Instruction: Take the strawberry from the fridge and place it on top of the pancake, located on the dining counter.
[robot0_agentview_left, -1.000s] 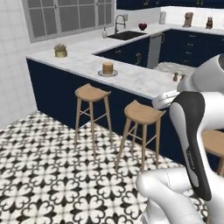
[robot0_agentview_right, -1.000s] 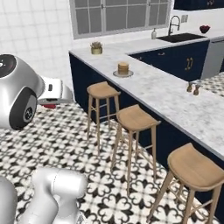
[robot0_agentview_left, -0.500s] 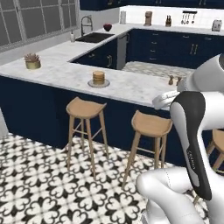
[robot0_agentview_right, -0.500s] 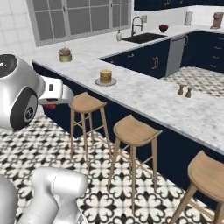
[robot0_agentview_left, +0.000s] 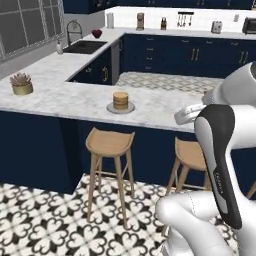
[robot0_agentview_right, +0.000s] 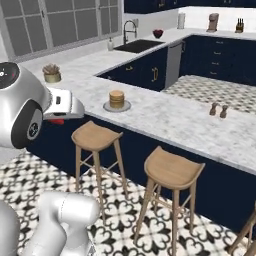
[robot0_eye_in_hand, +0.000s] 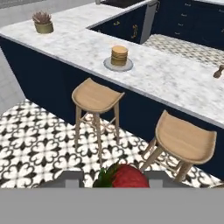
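Jaws clamped on strawberry. Pancake sits at 12 o'clock on counter, beyond stool. I'd close in, clear stools, lower straight onto stack.

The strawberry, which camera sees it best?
The hand view: the strawberry sits big and red with green leaves between the gripper's fingers. The right base view shows a small red bit under the hand.

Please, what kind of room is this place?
It looks like a home kitchen, rendered. A long marble dining counter with wooden stools runs along it, a sink with a faucet sits behind, and a pancake stack waits on a plate.
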